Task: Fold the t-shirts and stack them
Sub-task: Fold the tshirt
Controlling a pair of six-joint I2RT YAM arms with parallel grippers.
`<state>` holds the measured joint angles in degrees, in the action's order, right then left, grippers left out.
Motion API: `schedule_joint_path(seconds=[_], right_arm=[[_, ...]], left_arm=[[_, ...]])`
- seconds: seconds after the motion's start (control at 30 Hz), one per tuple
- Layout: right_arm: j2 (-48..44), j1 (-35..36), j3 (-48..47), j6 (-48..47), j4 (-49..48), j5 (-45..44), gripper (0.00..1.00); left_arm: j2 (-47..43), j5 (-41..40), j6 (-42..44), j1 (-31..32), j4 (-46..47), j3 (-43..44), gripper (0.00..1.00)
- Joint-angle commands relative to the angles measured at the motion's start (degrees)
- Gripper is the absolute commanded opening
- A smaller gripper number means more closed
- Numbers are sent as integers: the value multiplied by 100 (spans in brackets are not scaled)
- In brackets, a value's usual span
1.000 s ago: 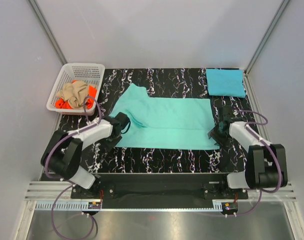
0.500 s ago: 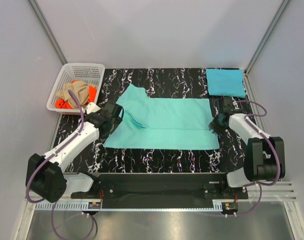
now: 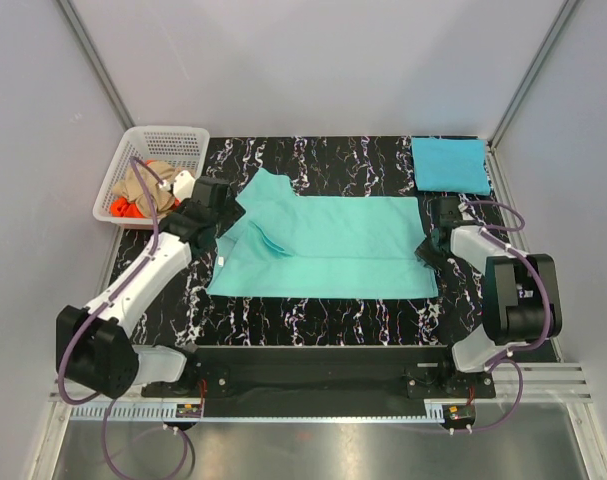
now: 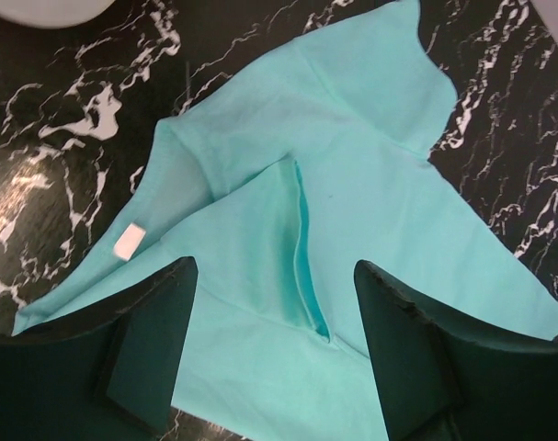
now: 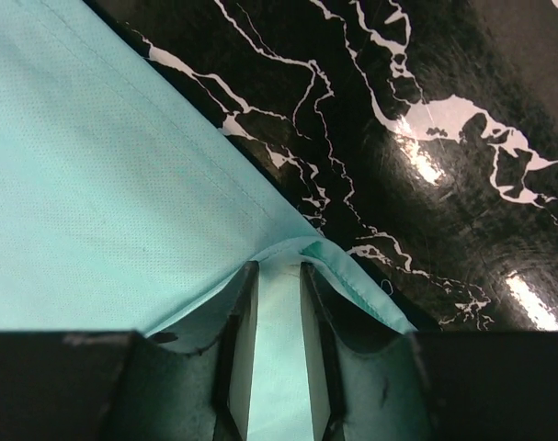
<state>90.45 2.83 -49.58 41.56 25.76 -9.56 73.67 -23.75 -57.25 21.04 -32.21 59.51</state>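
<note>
A mint-teal t-shirt point(image 3: 333, 245) lies spread flat on the black marbled table point(image 3: 323, 320). My left gripper point(image 3: 223, 218) hovers over its left end, open and empty. In the left wrist view the gripper point(image 4: 275, 271) stands wide apart above a folded-in sleeve of the shirt point(image 4: 288, 230), beside a white label point(image 4: 129, 241). My right gripper point(image 3: 426, 250) is at the shirt's right edge. In the right wrist view the gripper point(image 5: 279, 276) is part open at the shirt's hem point(image 5: 352, 276), which curls over its fingertips. A folded sky-blue t-shirt point(image 3: 450, 164) lies at the far right corner.
A white lattice basket point(image 3: 168, 135) at the far left holds a tan shirt point(image 3: 148, 182) and an orange shirt point(image 3: 120, 208). Grey walls close the table on three sides. The metal rail with the arm bases runs along the near edge.
My left arm has moved away from me along the shirt's left end, whose near-left corner now lies further left. My right gripper has shifted slightly farther up the right edge.
</note>
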Motion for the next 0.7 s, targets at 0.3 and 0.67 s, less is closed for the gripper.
schedule_joint_path(seconds=[0.3, 0.67], right_arm=[[-556, -11, -1104, -1184, 79, 718, 46], [42, 94, -1818, -1862, -62, 2536, 51]], left_arm=[[1675, 1250, 3174, -293, 1095, 1694, 76], [4198, 1979, 4715, -644, 408, 3698, 72]])
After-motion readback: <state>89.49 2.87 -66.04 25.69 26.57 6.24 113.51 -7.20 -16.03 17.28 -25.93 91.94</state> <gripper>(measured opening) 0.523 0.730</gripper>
